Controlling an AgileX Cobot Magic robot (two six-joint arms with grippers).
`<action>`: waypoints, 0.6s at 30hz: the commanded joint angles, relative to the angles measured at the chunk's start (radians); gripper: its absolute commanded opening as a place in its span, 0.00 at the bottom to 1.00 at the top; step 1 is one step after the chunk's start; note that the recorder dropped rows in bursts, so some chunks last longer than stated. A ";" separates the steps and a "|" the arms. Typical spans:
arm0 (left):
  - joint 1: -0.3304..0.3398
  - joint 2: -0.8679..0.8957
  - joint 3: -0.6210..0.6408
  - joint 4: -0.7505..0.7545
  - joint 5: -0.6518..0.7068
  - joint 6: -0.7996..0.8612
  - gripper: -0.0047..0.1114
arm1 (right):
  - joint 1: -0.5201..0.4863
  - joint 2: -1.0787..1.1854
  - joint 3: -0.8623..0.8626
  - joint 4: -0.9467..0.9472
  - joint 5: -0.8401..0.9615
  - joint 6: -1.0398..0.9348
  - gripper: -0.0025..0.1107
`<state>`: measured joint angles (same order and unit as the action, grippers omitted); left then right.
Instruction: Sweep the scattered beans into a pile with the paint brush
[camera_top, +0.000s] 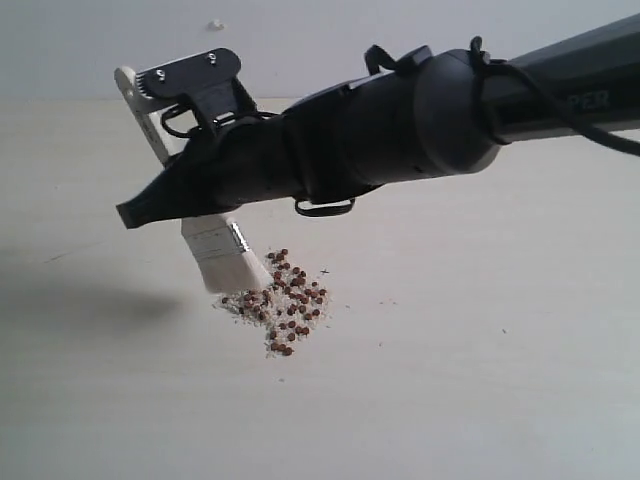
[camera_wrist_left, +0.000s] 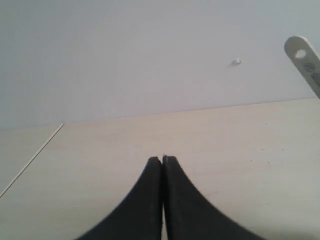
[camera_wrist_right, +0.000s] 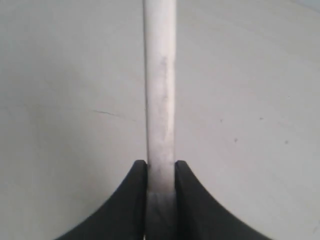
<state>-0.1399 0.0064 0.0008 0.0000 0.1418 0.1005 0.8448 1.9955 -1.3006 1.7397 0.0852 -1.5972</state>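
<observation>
While clamped on the pale wooden tapered handle of the wide flat paint brush (camera_top: 232, 258) (silver metal band, white bristles), in from the right and across the middle: the right gripper (camera_wrist_right: 161, 166), black fingers (camera_wrist_right: 135, 192) pressed against both sides of the handle, no gap showing. Idle and well apart from the work, the left gripper (camera_wrist_left: 162, 159), fingers together on nothing; only the handle's holed end at the edge of its view. Nearer arm, plainly, the right.

Brush tilted, long axis running in the exterior view from the handle end at upper left down to the bristles at lower right, bristle tips held a little above the pale counter (camera_top: 480, 390). Right beside the bristles, on their right: dozens of tiny round reddish-brown beans (camera_top: 288, 312) mixed with pale crumbs, nearest ones below the bristle edge. More a loose pile (camera_top: 295, 285) than a scatter, denser in the middle, ragged at the rim, a few specks straying further right. Probably late in the task; likely needed next, short strokes inward from the ragged sides.
</observation>
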 joint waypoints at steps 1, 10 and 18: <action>0.001 -0.006 -0.001 -0.007 -0.001 0.000 0.04 | 0.075 -0.009 -0.095 0.005 -0.108 0.048 0.02; 0.001 -0.006 -0.001 -0.007 -0.001 0.000 0.04 | 0.210 -0.005 -0.172 -0.246 -0.715 0.580 0.02; 0.001 -0.006 -0.001 -0.007 -0.001 0.000 0.04 | 0.314 0.091 -0.172 -0.460 -0.953 0.651 0.02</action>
<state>-0.1399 0.0064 0.0008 0.0000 0.1418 0.1005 1.1358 2.0448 -1.4659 1.3276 -0.7779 -0.9595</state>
